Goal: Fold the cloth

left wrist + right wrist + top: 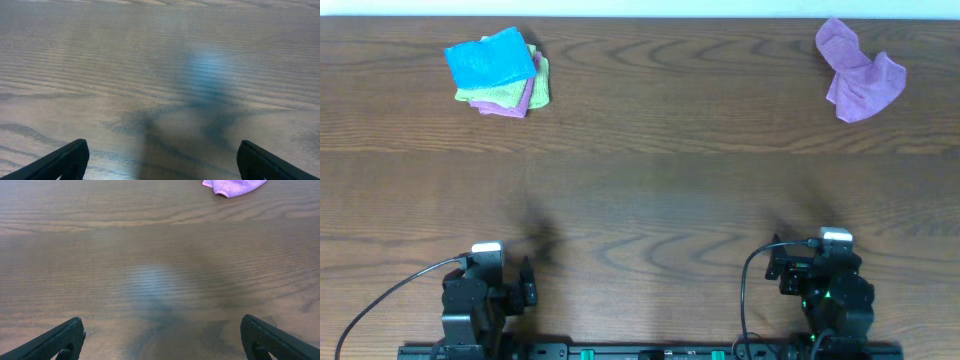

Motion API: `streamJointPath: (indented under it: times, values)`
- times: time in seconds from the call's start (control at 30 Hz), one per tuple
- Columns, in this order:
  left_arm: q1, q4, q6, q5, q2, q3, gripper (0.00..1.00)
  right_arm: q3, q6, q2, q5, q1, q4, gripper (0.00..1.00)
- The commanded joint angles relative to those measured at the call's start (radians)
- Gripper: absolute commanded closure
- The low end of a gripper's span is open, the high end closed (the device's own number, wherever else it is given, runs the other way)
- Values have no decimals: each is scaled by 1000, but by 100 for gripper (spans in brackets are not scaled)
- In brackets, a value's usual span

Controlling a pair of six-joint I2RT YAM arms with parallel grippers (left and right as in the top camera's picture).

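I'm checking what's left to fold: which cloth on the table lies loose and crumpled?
The lilac cloth at the far right corner, lying alone in a rumpled heap. The others, blue on top, sit folded in one stack at the far left.

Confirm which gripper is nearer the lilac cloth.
Right. The right gripper sits with the cloth ahead to its right; the left gripper is farther, across the table.

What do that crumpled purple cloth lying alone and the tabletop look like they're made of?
The cloth looks like soft, matte microfiber or terry: it slumps in loose, rounded folds without shine. The table looks like brown wood or wood-print laminate, smooth and slightly glossy: wavy grain lines and pale reflections show.
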Motion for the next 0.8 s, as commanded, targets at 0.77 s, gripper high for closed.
streamJointPath:
  times: [0.77]
  values:
    - [-5,-60,32,-23,-9,-9,4,0,14,13,10,7,11,1]
